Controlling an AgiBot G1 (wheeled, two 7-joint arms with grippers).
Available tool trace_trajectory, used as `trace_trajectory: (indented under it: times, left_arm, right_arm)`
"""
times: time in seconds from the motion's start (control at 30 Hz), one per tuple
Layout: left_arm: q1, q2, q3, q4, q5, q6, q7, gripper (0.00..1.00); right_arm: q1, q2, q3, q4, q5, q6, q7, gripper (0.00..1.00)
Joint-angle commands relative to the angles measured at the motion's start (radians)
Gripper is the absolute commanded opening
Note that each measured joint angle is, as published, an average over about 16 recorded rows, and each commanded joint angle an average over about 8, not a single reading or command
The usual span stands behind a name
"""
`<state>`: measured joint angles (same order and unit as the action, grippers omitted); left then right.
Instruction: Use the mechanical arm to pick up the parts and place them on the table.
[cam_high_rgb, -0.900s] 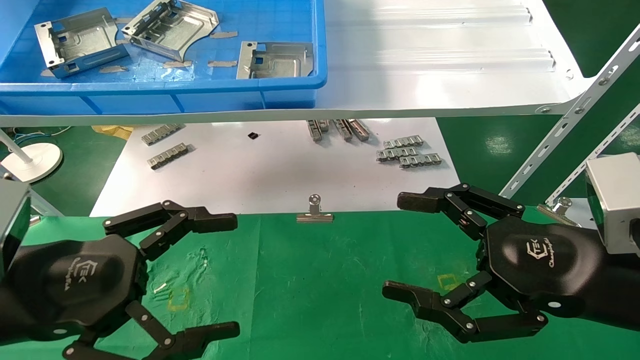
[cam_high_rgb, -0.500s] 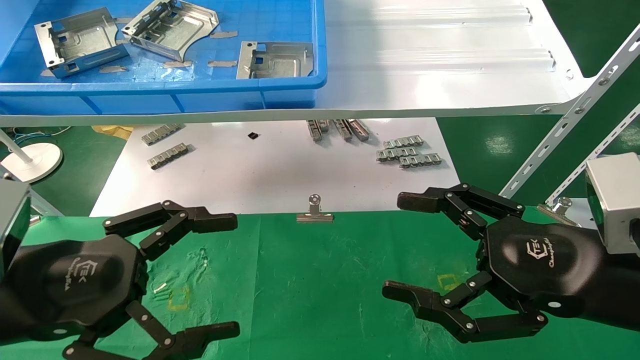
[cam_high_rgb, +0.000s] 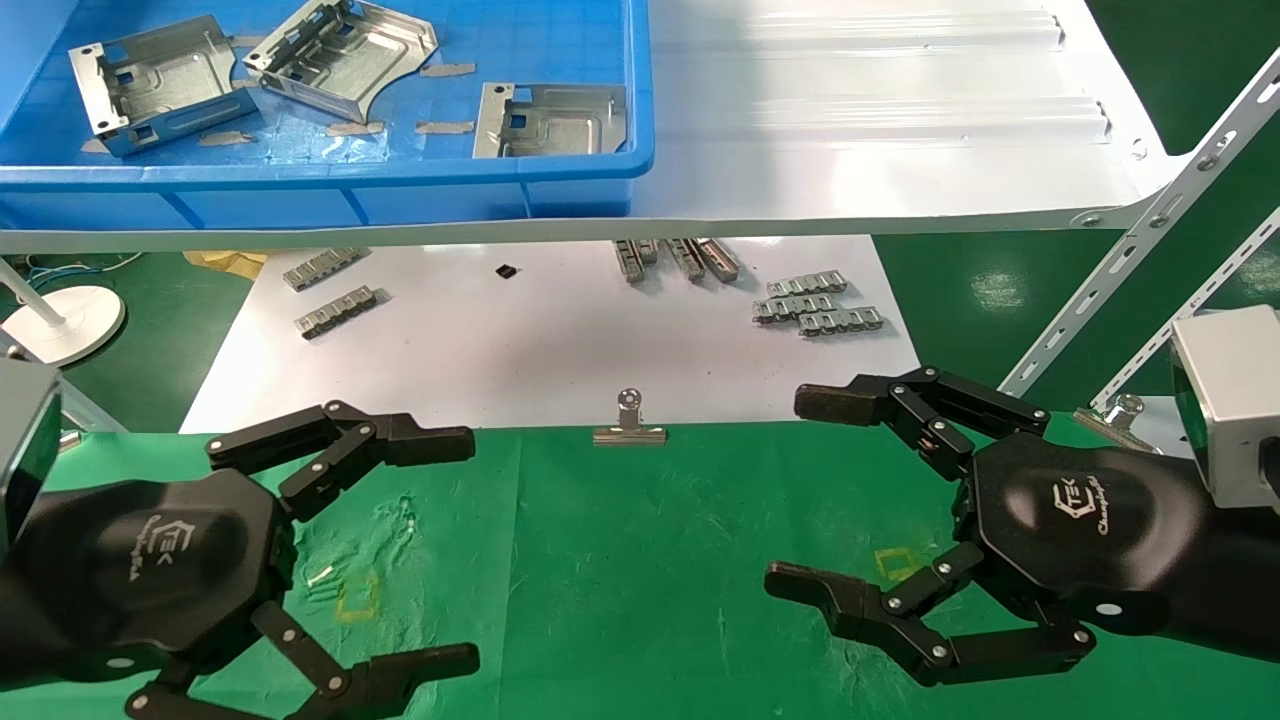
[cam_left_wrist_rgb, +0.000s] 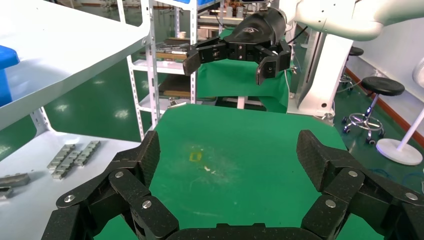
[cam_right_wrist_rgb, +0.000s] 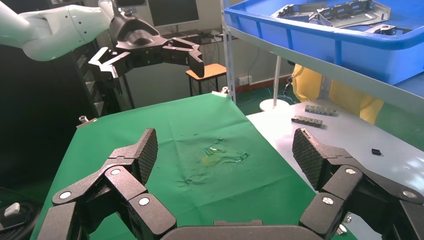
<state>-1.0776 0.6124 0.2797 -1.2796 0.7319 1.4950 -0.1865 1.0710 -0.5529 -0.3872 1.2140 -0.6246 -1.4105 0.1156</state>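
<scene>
Three silvery sheet-metal parts lie in the blue tray (cam_high_rgb: 330, 185) on the white shelf: one at the left (cam_high_rgb: 160, 85), one in the middle (cam_high_rgb: 340, 55), one at the right (cam_high_rgb: 552, 122). They also show in the right wrist view (cam_right_wrist_rgb: 330, 12). My left gripper (cam_high_rgb: 455, 545) hovers open and empty over the green table (cam_high_rgb: 620, 560) at the near left. My right gripper (cam_high_rgb: 805, 495) hovers open and empty over the table at the near right. Both are far from the parts. Each wrist view shows its own open fingers (cam_left_wrist_rgb: 147, 155) (cam_right_wrist_rgb: 145, 152) above bare cloth.
Small grey chain-like link strips (cam_high_rgb: 815, 308) (cam_high_rgb: 335, 310) lie on the white lower board (cam_high_rgb: 560, 340) under the shelf (cam_high_rgb: 880, 150). A metal binder clip (cam_high_rgb: 629, 428) holds the cloth's far edge. Slanted white shelf struts (cam_high_rgb: 1130, 245) stand at the right. Yellow square marks (cam_high_rgb: 357, 597) (cam_high_rgb: 897, 563) are on the cloth.
</scene>
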Motion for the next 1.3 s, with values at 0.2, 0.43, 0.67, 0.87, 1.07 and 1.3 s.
trace_trajectory:
  times: [0.2, 0.43, 0.67, 0.87, 1.07, 1.3]
  left_arm:
    - [0.0, 0.0, 0.0, 0.0, 0.0, 0.0, 0.0, 1.0]
    - [0.0, 0.0, 0.0, 0.0, 0.0, 0.0, 0.0, 1.0]
    - [0.0, 0.0, 0.0, 0.0, 0.0, 0.0, 0.0, 1.0]
    - [0.0, 0.0, 0.0, 0.0, 0.0, 0.0, 0.0, 1.0]
    - [0.0, 0.0, 0.0, 0.0, 0.0, 0.0, 0.0, 1.0]
    - [0.0, 0.0, 0.0, 0.0, 0.0, 0.0, 0.0, 1.0]
  right_arm:
    - [0.0, 0.0, 0.0, 0.0, 0.0, 0.0, 0.0, 1.0]
    - [0.0, 0.0, 0.0, 0.0, 0.0, 0.0, 0.0, 0.5]
    - [0.0, 0.0, 0.0, 0.0, 0.0, 0.0, 0.0, 0.0]
    - [0.0, 0.0, 0.0, 0.0, 0.0, 0.0, 0.0, 0.0]
    - [0.0, 0.0, 0.0, 0.0, 0.0, 0.0, 0.0, 0.0]
    - [0.0, 0.0, 0.0, 0.0, 0.0, 0.0, 0.0, 0.0]
